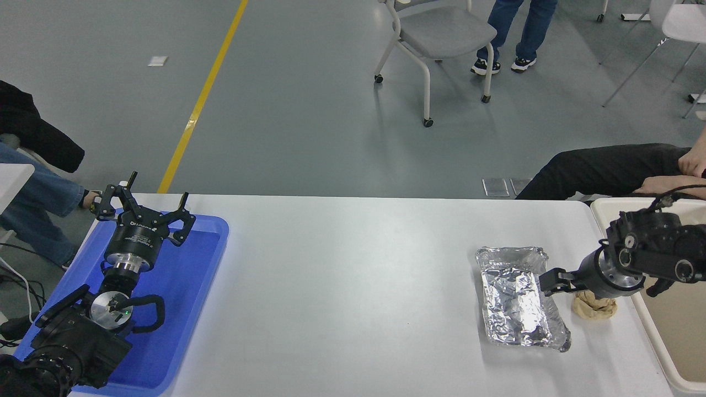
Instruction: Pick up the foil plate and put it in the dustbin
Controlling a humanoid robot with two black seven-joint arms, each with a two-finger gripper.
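Grey shop floor with a yellow line [205,94] behind, a grey wheeled chair [436,33] and a standing person's legs [518,27] at the far side, and a seated person's dark-trousered leg [601,171] at far right. In front of you is the white table [353,264].

Left to right: the shallow blue plastic tray [187,286] sits at the near-left corner, with the left gripper [144,212] parked over it, fingers spread wide, holding nothing.

Centre of the table is bare.

Right of centre lies the shiny crinkled aluminium-foil rectangular plate [518,300], flat on the table, long axis running far to near. The right gripper [551,281] comes in low from the right edge, its tip at the plate's right rim, about midway along. You can't tell from this angle how far its jaws are parted or whether they have the rim yet; the plate looks to be resting on the table, not lifted.

Just behind the gripper's wrist is the small crumpled tan paper wad [594,310], half hidden. At the far right is the large cream plastic dustbin [606,207], only its left rim and part of the inside showing.

Risks from here:
- Foil is thin. A pinch on the rim alone will likely bend or tear it, and the plate could tip or slip out on lift.
- Closing short of the rim just shoves the plate left.
- The wrist is right over the paper wad; you could drag it along.
- The dustbin wall is high, so carry low and the hanging plate catches the rim.
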